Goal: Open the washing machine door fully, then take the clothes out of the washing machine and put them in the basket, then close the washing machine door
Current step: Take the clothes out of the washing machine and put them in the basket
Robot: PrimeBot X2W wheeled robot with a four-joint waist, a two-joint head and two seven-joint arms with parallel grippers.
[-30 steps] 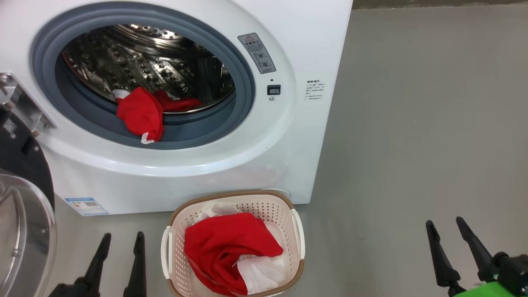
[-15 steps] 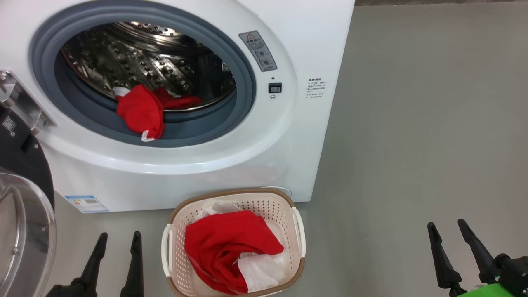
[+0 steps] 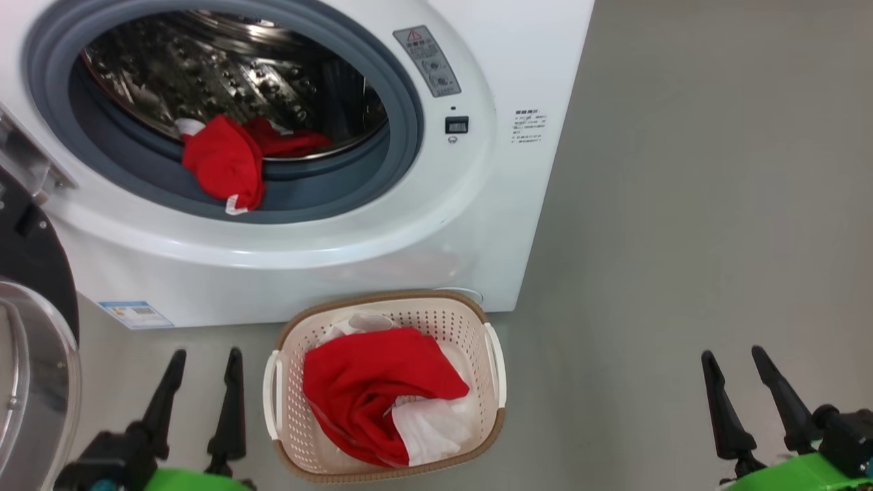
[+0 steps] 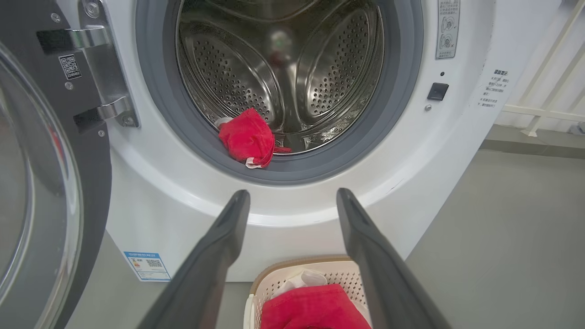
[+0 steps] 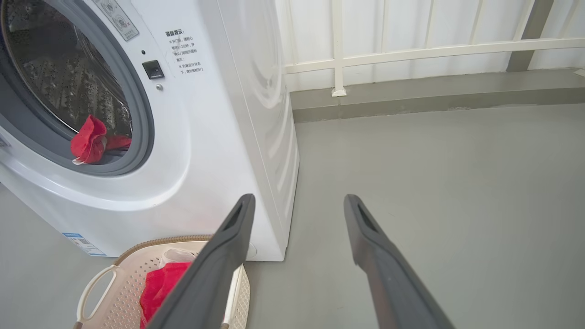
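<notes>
Red clothes [image 3: 222, 160] in the washing machine [image 3: 341, 273]: likely light, limp, pinchable at the bunched fold; left gripper [image 3: 206, 352], right gripper [image 3: 731, 352] fingers [image 3: 162, 402] splayed, empty.

Grey floor [image 3: 682, 204], washing machine [image 3: 505, 204] standing on it, basket [image 3: 290, 409] just in front.

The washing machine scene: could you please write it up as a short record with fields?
Washing machine door: open, swung left.
Drum: red garment draped out over the grey ring.
Basket: on the floor before the washing machine, holding red and white clothes.
Left gripper: open, empty, left of basket.
Right gripper: open, empty, above floor.
</notes>
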